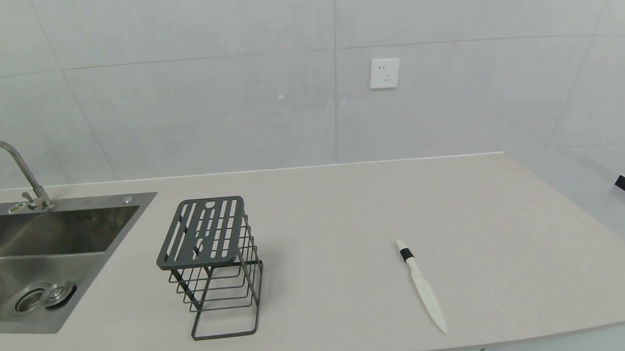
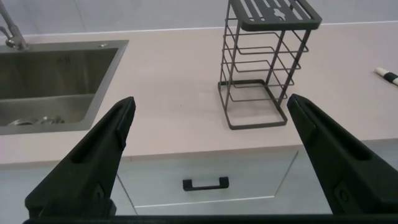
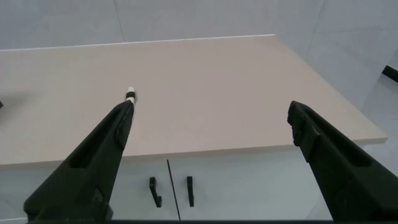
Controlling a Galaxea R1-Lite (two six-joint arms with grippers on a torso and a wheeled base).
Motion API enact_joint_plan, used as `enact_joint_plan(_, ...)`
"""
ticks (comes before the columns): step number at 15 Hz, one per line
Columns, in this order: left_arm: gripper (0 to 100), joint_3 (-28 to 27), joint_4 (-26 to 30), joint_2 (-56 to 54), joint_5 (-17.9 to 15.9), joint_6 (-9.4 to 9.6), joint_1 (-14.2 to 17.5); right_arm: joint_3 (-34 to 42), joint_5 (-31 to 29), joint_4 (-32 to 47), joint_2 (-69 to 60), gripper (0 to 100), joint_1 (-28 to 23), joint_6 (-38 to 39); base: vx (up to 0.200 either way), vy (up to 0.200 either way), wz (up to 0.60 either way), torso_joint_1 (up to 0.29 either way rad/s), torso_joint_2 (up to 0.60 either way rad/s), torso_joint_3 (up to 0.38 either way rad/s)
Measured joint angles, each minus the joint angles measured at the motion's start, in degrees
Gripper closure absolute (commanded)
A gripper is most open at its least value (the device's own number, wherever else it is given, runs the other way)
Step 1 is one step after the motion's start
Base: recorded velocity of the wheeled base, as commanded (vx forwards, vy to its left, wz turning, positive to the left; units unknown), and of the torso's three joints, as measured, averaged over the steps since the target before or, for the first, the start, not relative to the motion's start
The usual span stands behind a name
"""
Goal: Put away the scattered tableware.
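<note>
Head view. Beige counter (image 1: 347,222) against a grey tiled wall with a white socket (image 1: 384,73). A steel sink (image 1: 78,202) is set into the counter on the left, with a curved faucet (image 1: 25,170) behind it and a drain strainer (image 1: 43,296) in the basin. A black wire rack (image 1: 210,256) with a slotted top plate stands upright just right of the sink. A white knife (image 1: 420,282) with a black band lies flat on the counter, well apart from the rack on its right side. Its handle end points toward the wall and its blade tip toward the front edge.

Left wrist view. Left gripper (image 2: 210,102) hangs in front of the counter edge, fingers spread wide, nothing between them. The rack (image 2: 273,18) stands ahead of it and the sink (image 2: 56,74) is off to one side. The knife's handle end (image 2: 388,76) just shows at the frame edge. Below the counter is a drawer with a dark handle (image 2: 205,183).

Right wrist view. Right gripper (image 3: 210,107) is also spread wide and holding nothing, in front of the counter edge. The knife's banded end (image 3: 130,94) shows on the counter just past one fingertip; the rest is hidden behind that finger. Two dark cabinet handles (image 3: 155,191) sit below.
</note>
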Motion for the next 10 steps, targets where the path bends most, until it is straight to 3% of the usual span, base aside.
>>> enact_joint_plan(4,0,0.00,-0.07,0.00,0.00,-0.10,0.00,0.00,0.00,0.01,0.00,0,0.00,0.00,0.000,0.000,0.00,0.291,-0.08,0.209)
enact_joint_plan(10,0,0.00,-0.07,0.00,-0.22,-0.79,0.00,0.00,0.26,-0.05,0.00,0,0.00,-0.21,0.000,0.000,0.00,0.028,-0.01,0.019)
